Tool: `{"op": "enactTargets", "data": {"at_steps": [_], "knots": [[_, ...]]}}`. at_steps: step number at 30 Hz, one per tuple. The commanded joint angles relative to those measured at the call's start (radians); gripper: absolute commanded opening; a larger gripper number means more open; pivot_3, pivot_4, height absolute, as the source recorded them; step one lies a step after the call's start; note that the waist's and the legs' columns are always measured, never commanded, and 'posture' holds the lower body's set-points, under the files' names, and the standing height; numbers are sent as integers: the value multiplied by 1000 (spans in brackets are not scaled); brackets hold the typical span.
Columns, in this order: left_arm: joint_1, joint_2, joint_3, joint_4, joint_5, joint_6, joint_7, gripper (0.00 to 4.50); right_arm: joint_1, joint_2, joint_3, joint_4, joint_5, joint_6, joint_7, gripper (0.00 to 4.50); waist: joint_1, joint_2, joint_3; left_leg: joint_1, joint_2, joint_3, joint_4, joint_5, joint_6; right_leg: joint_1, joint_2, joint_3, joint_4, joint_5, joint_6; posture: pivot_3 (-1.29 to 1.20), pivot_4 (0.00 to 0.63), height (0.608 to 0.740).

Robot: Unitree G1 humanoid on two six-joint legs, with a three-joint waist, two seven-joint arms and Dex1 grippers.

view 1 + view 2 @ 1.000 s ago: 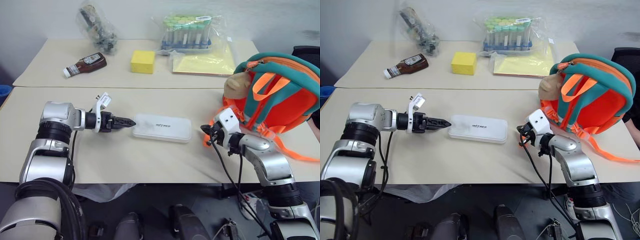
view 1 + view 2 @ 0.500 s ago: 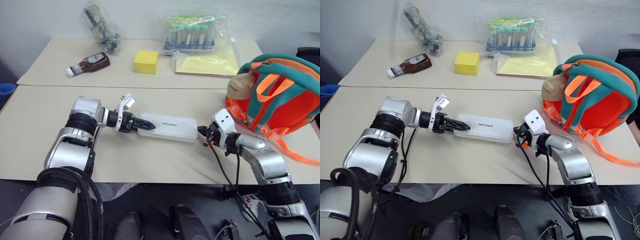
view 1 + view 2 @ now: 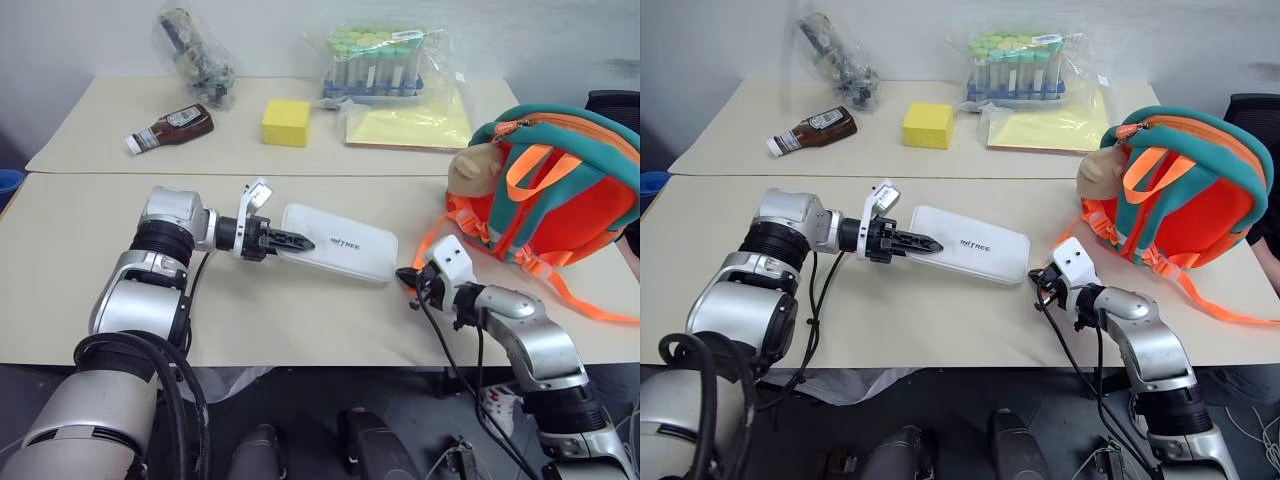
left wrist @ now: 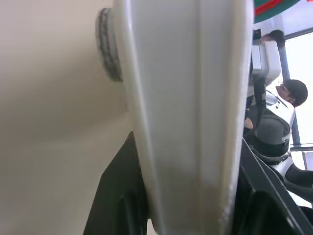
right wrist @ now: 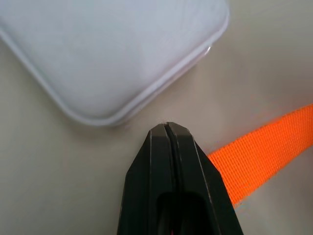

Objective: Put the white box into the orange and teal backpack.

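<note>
On the beige table (image 3: 90, 215), the flat, smooth white box (image 3: 345, 250) with rounded corners is pinched by the left gripper (image 3: 295, 241); the right gripper (image 3: 408, 274) is closed empty beside an orange woven strap (image 5: 264, 149) of the backpack (image 3: 560, 190).

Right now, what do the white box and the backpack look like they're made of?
The white box looks like hard plastic: smooth, faintly glossy, moulded rounded corners and a seam along its edge. The backpack looks like woven synthetic fabric, probably nylon or polyester, with matte ribbed webbing straps.

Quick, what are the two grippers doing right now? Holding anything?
Left gripper: closed on the end of the white box.
Right gripper: shut, holding nothing, just short of the box's corner.
</note>
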Motion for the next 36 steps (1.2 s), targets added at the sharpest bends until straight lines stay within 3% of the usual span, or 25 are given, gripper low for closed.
{"op": "enactTargets", "data": {"at_steps": [1,3,6,11,15,18,22,26,32,36], "knots": [[6,37,27,-74,-29,46,-12,1423,72,-10,-116,-122,26,11,-55,0,3,0,0,-1,0,-1,0,0,0,0,0,0,0,0,0,0,150,740],[25,50,46,-134,-61,94,-8,1423,133,2,-227,-221,97,85,-82,0,4,0,0,-1,0,-2,0,0,0,0,0,1,0,0,0,0,150,740],[58,70,97,-237,-112,170,18,1423,261,-4,-413,-382,210,199,-93,555,7,0,0,-3,0,-3,0,0,0,-1,-1,1,0,0,0,0,150,740],[130,80,222,-439,-201,282,117,1423,411,-6,-737,-525,385,329,-116,2260,17,0,0,-4,0,-5,1,1,-1,0,-2,1,0,0,0,0,150,740],[172,60,336,-579,-277,352,195,1423,351,-36,-817,-493,459,390,-176,3599,5,0,0,-2,0,-4,4,0,0,0,-1,1,4,0,0,0,150,740],[189,28,418,-655,-307,364,274,1423,258,-49,-749,-410,452,380,-201,4500,2,0,0,-1,0,-4,4,0,0,0,-1,2,5,0,0,0,150,740],[198,7,489,-748,-369,379,322,1423,131,-44,-615,-318,406,339,-235,4500,1,0,0,-1,0,-4,2,1,-1,0,0,2,5,0,0,0,150,740],[256,14,513,-894,-449,285,301,1423,17,-64,-519,-157,301,230,-262,4500,3,0,0,-1,0,-4,1,2,-3,-1,0,3,4,0,0,0,150,740],[259,-9,575,-896,-493,243,398,1423,-101,-51,-436,8,267,97,-203,4500,4,0,0,-1,0,-4,1,3,-3,0,-1,3,4,0,0,0,150,740],[266,-1,575,-891,-488,176,440,1423,-155,-67,-399,83,269,18,-120,3547,3,0,0,-1,-1,-3,1,4,-2,0,-1,3,4,0,0,0,150,740]]}}
